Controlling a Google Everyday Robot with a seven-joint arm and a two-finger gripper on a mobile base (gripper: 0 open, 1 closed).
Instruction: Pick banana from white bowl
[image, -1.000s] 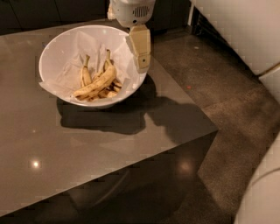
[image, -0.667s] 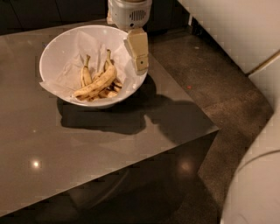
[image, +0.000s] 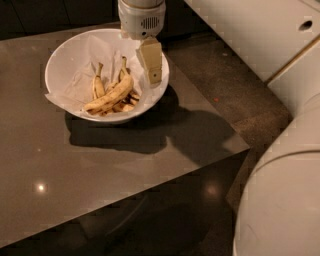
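my gripper (image: 150, 67) hangs at the top centre of the frame, over the right inner side of the white bowl (image: 59, 57). whether it is released or clenched i cannot tell. the banana (image: 111, 95) lies in the bowl on crumpled white paper (image: 75, 82), just left of me, among smaller bananas (image: 98, 86). the bowl sits on a dark glossy table (image: 125, 165), in the upper left.

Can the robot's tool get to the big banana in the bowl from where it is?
Probably yes. The tool hangs over the bowl's right rim, just right of the banana. The banana lies on top of the smaller bananas with nothing covering it, so the way looks free.
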